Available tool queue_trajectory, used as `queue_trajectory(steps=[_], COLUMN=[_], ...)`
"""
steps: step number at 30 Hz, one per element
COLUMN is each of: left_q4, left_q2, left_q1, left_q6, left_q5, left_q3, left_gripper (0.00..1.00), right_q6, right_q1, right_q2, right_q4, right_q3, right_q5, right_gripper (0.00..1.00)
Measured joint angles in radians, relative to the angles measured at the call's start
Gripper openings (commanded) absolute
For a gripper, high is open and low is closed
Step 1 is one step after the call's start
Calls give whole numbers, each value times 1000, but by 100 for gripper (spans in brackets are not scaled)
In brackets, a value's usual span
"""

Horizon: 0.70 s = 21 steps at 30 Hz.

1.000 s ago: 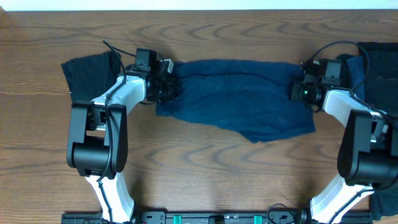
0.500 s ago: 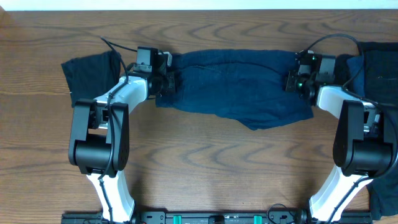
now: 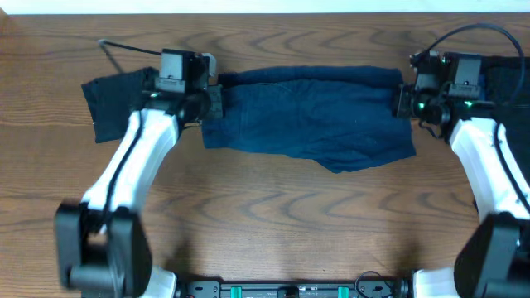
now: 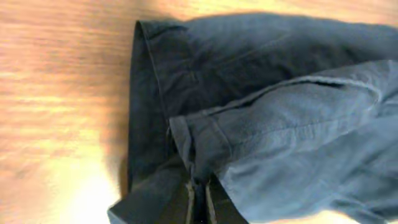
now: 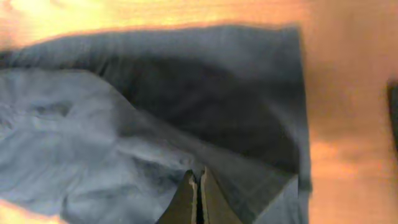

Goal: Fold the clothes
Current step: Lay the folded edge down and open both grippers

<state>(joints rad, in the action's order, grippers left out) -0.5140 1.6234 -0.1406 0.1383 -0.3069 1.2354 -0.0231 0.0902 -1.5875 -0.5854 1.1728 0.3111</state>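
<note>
You are working on a brown wooden table [image 3: 273,215] with a bold, wavy grain. A pale strip [image 3: 265,5] runs along its far edge, and nothing more of the room shows.

The blue garment [image 3: 315,116] lies stretched left to right across the far middle of the table. Its far edge is fairly straight, and its near edge sags to a point right of centre. A black garment [image 3: 108,99] lies flat at the far left, just beyond the left arm's wrist. Another dark garment [image 3: 509,83] sits at the far right edge, partly behind the right arm.

Your left pincer [image 3: 214,101] is at the left end of the blue garment. In the left wrist view its fingers [image 4: 190,198] are pressed tight together with a hemmed fold of the blue cloth caught between them. A darker layer of the same garment lies spread on the wood beyond.

Your right pincer [image 3: 401,99] is at the right end of the blue garment. In the right wrist view its fingers [image 5: 185,196] are likewise closed with no gap, pinching the cloth where it gathers up to their tips. The rest of the cloth fans out away from them over the table, which looks orange and blurred there.

Both pincers have hold of the same garment, one at each end.
</note>
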Motion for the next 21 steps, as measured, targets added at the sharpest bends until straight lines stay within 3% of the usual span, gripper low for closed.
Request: queue_trajectory(steps=[10,21], left_q4=[-431,-609], left_q2=[-83,-83], left_q1=[0,0], left_q6=[1,0], left_q5=[0,-1], left_q3=[-3,-84], left_gripper=[7,7], right_q6=[-19,-148], right_q1=[0,0], right_q2=[61,63], right_q4=[-447,-781], right_q3=[-2,-2], right_q5=[3,-150], right_gripper=[1,1])
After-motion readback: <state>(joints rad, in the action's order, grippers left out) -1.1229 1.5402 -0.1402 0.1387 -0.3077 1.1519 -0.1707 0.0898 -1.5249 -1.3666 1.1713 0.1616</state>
